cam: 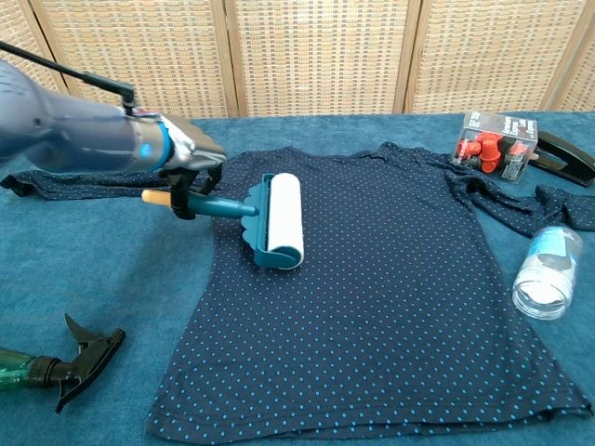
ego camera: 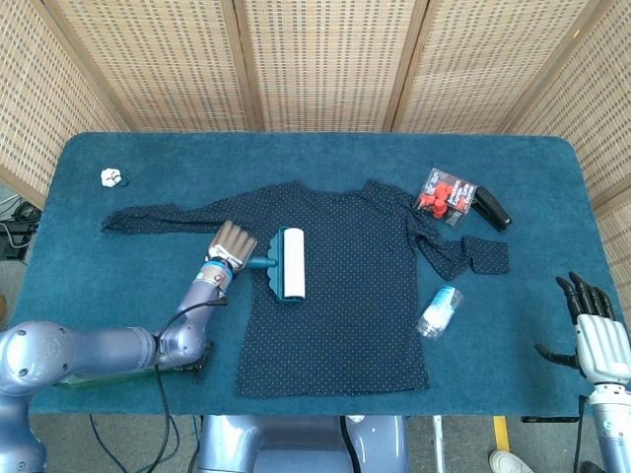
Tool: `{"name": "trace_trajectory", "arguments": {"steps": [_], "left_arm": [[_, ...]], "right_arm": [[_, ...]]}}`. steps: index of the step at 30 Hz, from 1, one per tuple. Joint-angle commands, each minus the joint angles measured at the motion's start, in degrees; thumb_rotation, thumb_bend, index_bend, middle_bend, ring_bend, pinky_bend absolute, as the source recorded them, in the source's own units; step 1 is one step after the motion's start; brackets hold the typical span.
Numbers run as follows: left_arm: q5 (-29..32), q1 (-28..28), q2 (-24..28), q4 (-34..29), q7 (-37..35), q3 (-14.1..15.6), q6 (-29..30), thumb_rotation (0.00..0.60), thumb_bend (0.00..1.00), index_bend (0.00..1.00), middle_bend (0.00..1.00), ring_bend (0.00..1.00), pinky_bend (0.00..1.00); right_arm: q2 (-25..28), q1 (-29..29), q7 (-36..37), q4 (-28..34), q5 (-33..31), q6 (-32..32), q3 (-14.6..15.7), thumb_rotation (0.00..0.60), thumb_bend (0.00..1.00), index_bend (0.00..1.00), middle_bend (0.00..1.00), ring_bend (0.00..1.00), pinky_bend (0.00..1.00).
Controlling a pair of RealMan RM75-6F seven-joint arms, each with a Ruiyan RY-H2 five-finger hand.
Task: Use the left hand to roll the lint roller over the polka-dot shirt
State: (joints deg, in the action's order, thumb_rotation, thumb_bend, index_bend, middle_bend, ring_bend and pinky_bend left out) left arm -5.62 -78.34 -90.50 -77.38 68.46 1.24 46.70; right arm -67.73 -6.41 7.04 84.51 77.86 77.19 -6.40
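Blue felt under dotted shirt (ego camera: pixel 340 286)

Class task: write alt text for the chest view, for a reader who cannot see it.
The robot's left hand holds a teal lint roller on a navy polka-dot shirt spread on a blue table. A clear plastic bottle lies to the right and a spray bottle at lower left.

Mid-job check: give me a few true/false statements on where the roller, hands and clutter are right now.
1. The left hand grips the roller by its handle. True.
2. The roller lies on the shirt. True.
3. The right hand holds the bottle. False: it holds nothing, and the bottle lies on the table beside the shirt.
4. The stapler sits on the shirt. False: it is on the table, by the red pack.
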Motion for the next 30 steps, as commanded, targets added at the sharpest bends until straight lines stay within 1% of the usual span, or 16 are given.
{"name": "trace_trajectory", "arguments": {"steps": [1, 4, 10, 13, 16, 23, 30], "left_arm": [[3.0, -2.4, -2.3, 1.1, 2.2, -0.8, 0.9, 0.600, 0.58, 0.81, 0.92, 0.77, 0.73], [6.0, -5.0, -5.6, 3.4, 4.6, -2.2, 2.1, 0.600, 0.58, 0.81, 0.92, 0.77, 0.73], [11.1, -7.8, -9.0, 6.5, 8.3, -3.8, 2.5, 0.600, 0.58, 0.81, 0.92, 0.77, 0.73], [13.6, -9.3, -11.3, 8.5, 10.4, -5.2, 2.3, 0.600, 0.58, 0.81, 0.92, 0.77, 0.73], [15.2, -9.9, -12.3, 9.5, 12.1, -5.9, 2.6, 0.600, 0.58, 0.81, 0.92, 0.77, 0.73], [14.8, -8.8, -10.6, 7.5, 12.7, -6.0, 3.7, 0.600, 0.58, 0.81, 0.92, 0.77, 0.73], [13.6, -6.6, -8.1, 5.3, 11.8, -4.8, 4.2, 0.600, 0.58, 0.81, 0.92, 0.77, 0.73]], "right_arm": [[0.1, -0.1, 0.5, -0.1, 0.1, -0.2, 0.0, 0.600, 0.08, 0.00, 0.00, 0.00, 0.00], [0.2, -0.2, 1.5, -0.1, 0.2, -0.8, 0.2, 0.600, 0.08, 0.00, 0.00, 0.00, 0.00], [0.4, -0.2, 2.2, 0.0, 0.5, -0.8, 0.3, 0.600, 0.08, 0.00, 0.00, 0.00, 0.00], [0.6, -0.2, 2.8, -0.1, 0.4, -0.9, 0.3, 0.600, 0.08, 0.00, 0.00, 0.00, 0.00], [0.6, -0.2, 3.0, -0.2, 0.5, -1.3, 0.4, 0.600, 0.08, 0.00, 0.00, 0.00, 0.00], [0.5, -0.1, 2.6, -0.1, 0.6, -0.9, 0.5, 0.600, 0.08, 0.00, 0.00, 0.00, 0.00], [0.5, -0.1, 1.9, 0.2, 1.0, -0.6, 0.7, 0.600, 0.08, 0.00, 0.00, 0.00, 0.00]]}}
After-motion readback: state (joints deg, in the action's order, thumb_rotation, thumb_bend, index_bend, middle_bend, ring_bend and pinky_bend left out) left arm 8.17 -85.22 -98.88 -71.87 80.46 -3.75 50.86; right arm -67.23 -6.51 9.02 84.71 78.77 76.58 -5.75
